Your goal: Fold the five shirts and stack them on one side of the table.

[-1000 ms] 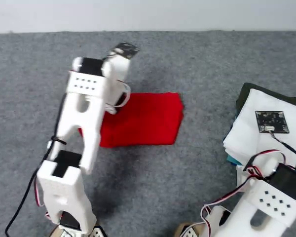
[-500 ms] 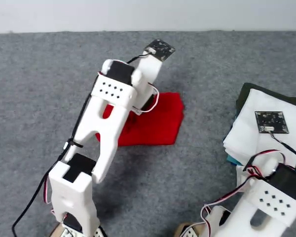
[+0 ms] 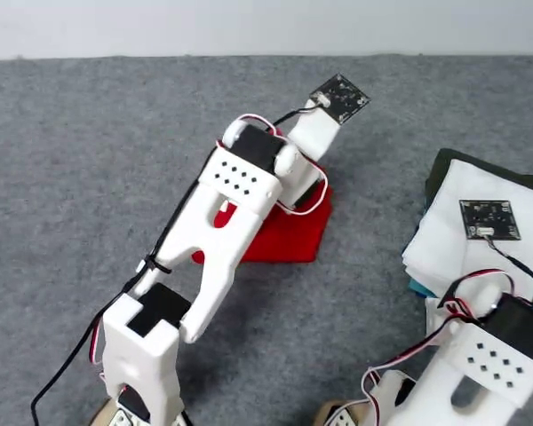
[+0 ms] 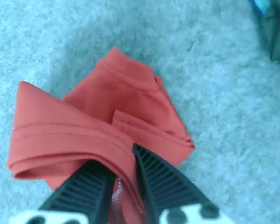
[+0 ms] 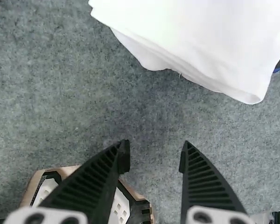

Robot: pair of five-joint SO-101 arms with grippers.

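A red shirt (image 3: 289, 238) lies folded and bunched on the grey table, mid-table, partly under my left arm (image 3: 249, 177). My left gripper (image 4: 116, 158) is shut on a layered edge of the red shirt (image 4: 107, 112), lifting that edge off the table. At the right side sits a stack of folded shirts with a white shirt (image 3: 466, 244) on top and a dark green one (image 3: 444, 164) beneath. My right gripper (image 5: 155, 147) hangs open above bare table, just short of the white shirt (image 5: 200, 42), with nothing between its fingers.
A blue fabric edge (image 3: 417, 286) pokes out low in the stack. The right arm (image 3: 489, 355) rests at the front right. Grey carpet-like table (image 3: 71, 160) stretches open to the left and far side, ending at a pale wall.
My left arm has swung right toward the stack, dragging the red shirt's gripped edge with it, so the shirt now looks narrower and more bunched. The right arm has stayed still.
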